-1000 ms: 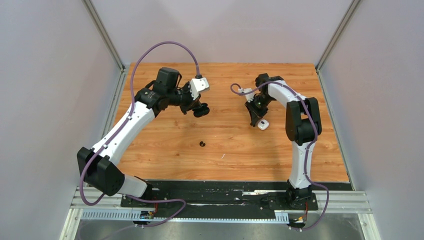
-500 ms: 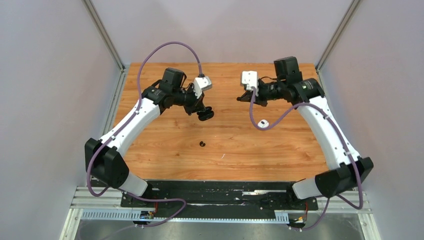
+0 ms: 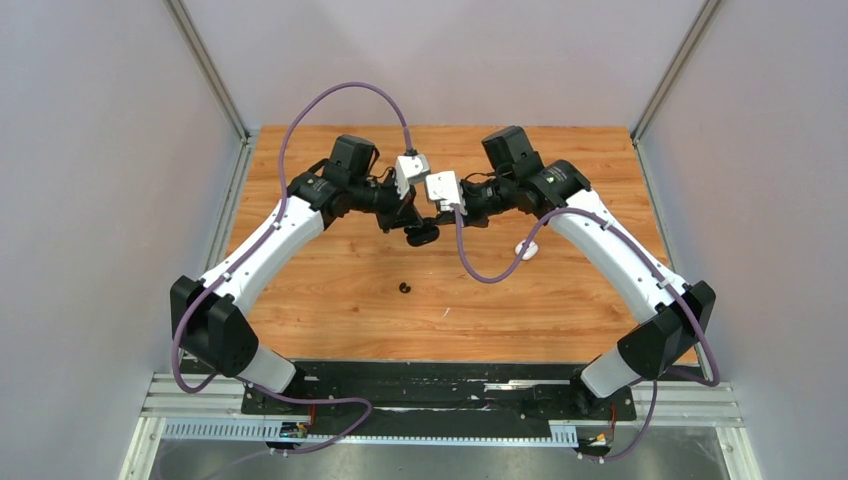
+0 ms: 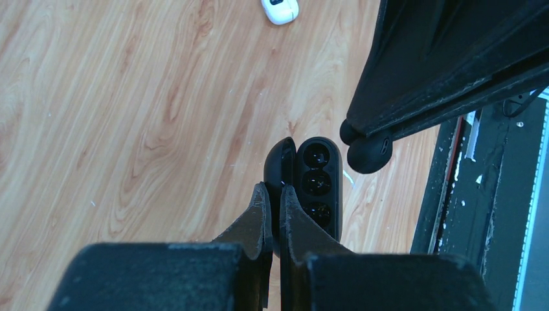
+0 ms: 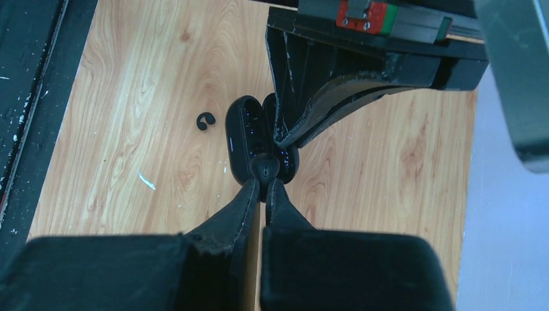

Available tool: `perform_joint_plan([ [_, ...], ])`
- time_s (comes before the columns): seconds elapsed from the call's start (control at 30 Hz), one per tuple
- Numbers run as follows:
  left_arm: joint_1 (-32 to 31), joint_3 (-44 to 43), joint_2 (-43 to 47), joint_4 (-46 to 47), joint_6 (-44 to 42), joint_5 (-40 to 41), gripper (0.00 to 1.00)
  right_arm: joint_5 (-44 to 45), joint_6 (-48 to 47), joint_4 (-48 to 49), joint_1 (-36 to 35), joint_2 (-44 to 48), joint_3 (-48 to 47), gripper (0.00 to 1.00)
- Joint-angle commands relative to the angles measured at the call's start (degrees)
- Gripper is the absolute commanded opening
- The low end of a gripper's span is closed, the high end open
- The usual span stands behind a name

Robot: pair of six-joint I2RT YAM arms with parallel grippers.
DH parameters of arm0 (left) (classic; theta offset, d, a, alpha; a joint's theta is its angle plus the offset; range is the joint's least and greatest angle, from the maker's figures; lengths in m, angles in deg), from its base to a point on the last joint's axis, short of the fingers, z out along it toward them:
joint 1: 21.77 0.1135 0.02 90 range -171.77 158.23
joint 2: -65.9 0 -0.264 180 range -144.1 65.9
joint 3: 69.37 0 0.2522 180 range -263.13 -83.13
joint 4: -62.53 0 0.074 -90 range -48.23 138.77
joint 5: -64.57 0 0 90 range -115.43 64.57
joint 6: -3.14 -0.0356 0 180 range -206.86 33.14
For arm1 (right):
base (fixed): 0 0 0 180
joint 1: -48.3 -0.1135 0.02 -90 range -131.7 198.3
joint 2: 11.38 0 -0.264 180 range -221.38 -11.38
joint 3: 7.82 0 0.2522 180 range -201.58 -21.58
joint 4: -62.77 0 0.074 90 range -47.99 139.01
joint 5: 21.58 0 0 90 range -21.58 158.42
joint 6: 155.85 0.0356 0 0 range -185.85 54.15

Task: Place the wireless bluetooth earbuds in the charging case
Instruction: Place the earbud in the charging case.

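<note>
While left jaws clamp the open black plastic charging case steady for loading | right jaws pinch a round black earbud close by its wells | second black earbud loose on wooden table

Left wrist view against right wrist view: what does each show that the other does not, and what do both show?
Only the left wrist view shows the small white object lying on the table. Only the right wrist view shows the loose black earbud there. Both show the open black charging case held by the left gripper, and the right gripper pinching a second black earbud right at it.
</note>
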Motion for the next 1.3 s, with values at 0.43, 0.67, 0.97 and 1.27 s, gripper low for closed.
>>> perform_joint_plan([
  [0.43, -0.7, -2.8, 4.9, -0.5, -3.8, -3.8, 0.0, 1.1, -0.7, 2.8, -2.7, -0.9, 0.1, 0.0],
  [0.67, -0.6, -2.6, 5.8, 0.1, -3.6, -4.6, 0.0, 1.8, -1.0, 2.5, -2.8, -0.2, 1.3, 0.0],
  [0.97, -0.7, -2.7, 5.9, 1.2, -3.2, -2.6, 0.0, 1.1, -0.2, -0.7, -3.1, -1.3, -0.9, 0.0],
  [1.27, -0.7, -3.0, 5.7, 3.6, -2.4, 0.7, 0.0, 0.6, 0.7, -2.8, -3.4, -2.4, -2.1, 0.0],
])
